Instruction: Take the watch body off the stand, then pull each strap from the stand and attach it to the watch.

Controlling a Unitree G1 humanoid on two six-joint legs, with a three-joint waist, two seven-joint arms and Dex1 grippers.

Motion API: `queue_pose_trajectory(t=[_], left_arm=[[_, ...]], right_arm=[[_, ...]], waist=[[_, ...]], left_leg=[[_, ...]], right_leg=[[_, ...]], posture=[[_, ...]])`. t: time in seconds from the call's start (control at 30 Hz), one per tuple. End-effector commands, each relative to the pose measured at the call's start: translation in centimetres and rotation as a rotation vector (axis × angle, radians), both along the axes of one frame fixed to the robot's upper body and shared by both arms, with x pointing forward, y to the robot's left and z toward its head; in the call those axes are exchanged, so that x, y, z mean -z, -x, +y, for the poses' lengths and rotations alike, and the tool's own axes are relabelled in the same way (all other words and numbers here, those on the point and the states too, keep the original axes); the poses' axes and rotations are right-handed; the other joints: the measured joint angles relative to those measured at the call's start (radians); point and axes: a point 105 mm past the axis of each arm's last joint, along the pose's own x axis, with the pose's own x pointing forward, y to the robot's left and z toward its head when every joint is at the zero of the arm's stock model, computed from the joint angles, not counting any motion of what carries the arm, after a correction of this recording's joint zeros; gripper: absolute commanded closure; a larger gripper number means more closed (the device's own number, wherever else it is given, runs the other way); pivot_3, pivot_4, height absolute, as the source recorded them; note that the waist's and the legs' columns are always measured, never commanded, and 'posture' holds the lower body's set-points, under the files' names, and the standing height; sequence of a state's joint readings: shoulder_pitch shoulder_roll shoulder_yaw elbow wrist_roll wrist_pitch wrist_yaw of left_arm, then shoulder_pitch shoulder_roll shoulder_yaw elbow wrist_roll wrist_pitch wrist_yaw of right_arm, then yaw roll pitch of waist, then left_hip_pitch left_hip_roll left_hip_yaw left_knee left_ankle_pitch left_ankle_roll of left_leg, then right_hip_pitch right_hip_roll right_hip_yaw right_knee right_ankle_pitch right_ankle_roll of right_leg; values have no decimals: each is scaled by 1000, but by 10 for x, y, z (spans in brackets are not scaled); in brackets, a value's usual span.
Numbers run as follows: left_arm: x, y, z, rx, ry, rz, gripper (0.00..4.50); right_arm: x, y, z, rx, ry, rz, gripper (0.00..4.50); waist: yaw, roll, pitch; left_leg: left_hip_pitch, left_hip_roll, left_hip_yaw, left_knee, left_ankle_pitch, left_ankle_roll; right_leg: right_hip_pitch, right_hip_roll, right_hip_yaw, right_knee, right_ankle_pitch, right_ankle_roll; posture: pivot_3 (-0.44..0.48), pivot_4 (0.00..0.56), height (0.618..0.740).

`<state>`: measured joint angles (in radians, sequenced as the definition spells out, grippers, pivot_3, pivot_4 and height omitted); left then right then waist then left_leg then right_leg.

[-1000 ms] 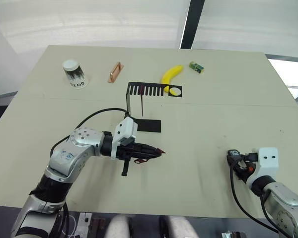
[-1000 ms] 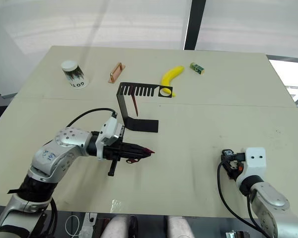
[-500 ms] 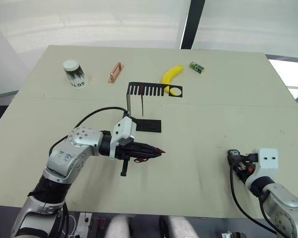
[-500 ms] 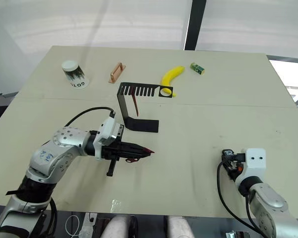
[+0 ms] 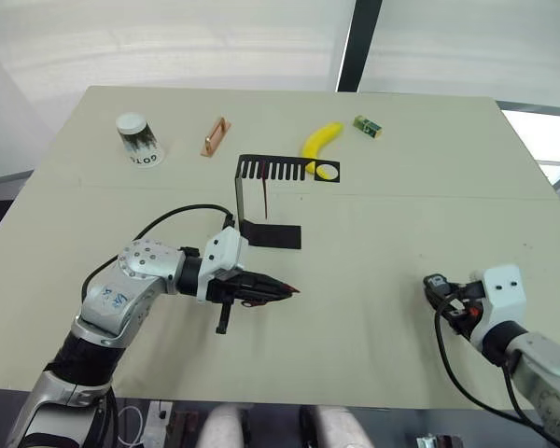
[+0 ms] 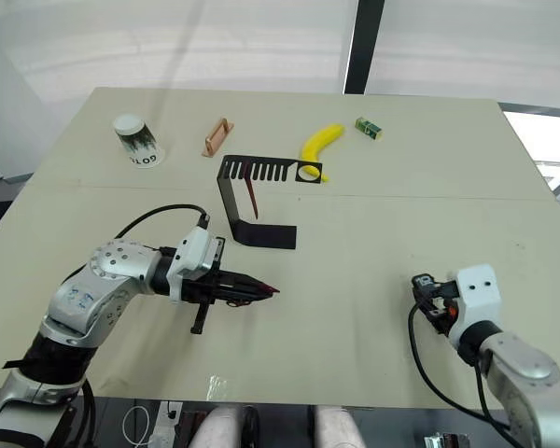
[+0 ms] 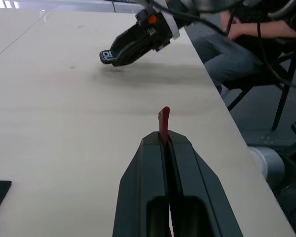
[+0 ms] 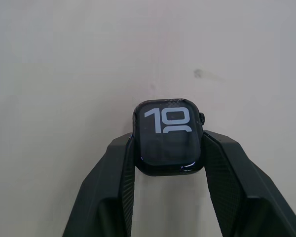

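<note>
The black stand (image 5: 261, 200) rises mid-table, and one dark red strap (image 5: 264, 193) hangs from its slotted top arm. A second dark red strap (image 7: 163, 121) is pinched between the fingers of my left gripper (image 5: 282, 290), which is shut on it in front of the stand, its tip poking out past the fingertips. My right gripper (image 8: 168, 148) is shut on the watch body (image 8: 168, 137), black with white digits on its screen, held low over the table at the front right (image 5: 436, 283).
Along the table's far side stand a white paper cup (image 5: 138, 138), a copper bar (image 5: 215, 136), a banana (image 5: 321, 142) and a small green block (image 5: 369, 126). In the left wrist view a seated person (image 7: 246, 39) is beyond the table edge.
My left gripper has drawn back to the left and slightly nearer with the strap. The right arm has shifted a little to the right; the watch body stays in its grip.
</note>
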<state>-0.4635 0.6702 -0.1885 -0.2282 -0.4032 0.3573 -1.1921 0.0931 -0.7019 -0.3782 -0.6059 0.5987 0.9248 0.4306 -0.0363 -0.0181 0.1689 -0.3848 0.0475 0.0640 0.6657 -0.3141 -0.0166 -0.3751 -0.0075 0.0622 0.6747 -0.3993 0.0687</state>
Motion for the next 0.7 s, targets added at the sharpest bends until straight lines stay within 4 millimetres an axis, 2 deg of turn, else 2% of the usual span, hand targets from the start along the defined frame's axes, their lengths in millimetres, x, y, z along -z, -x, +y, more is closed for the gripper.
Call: queue_pose_trajectory(t=[0.03, 0.17, 0.3, 0.47, 0.7], left_arm=[[-4, -3, 0, 36, -34, -134, 4500], [-8, -9, -2, 24, -1, -184, 4500], [-15, -17, -3, -7, 8, -296, 4500], [-22, -26, -4, -44, 12, -404, 4500], [-13, -25, -3, -34, -65, -470, 4500]], right_arm=[[-20, 6, 33, -221, -102, 62, 2983], [-24, 3, 56, -355, -208, 180, 2983], [-22, -7, 77, -440, -230, 250, 2983], [-20, -15, 90, -493, -265, 320, 2983], [-21, -23, 112, -559, -349, 447, 2983]], waist=[[4, 0, 0], [8, 0, 0], [8, 0, 0], [6, 0, 0], [0, 0, 0]], left_leg=[[0, 0, 0, 0, 0, 0], [-1, 0, -1, 1, 0, 1], [-3, 0, -1, 2, -1, 2], [-3, 0, -1, 2, -1, 2], [-3, 1, -1, 3, -1, 2]], right_leg=[[0, 0, 0, 0, 0, 0], [0, -1, -1, 0, 0, 0], [-1, -2, -1, 1, 0, 0], [-1, -1, -1, 3, 0, 0], [-2, -2, -2, 4, 0, 0]], posture=[[0, 150, 740], [0, 150, 740], [0, 150, 740], [0, 150, 740], [0, 150, 740]])
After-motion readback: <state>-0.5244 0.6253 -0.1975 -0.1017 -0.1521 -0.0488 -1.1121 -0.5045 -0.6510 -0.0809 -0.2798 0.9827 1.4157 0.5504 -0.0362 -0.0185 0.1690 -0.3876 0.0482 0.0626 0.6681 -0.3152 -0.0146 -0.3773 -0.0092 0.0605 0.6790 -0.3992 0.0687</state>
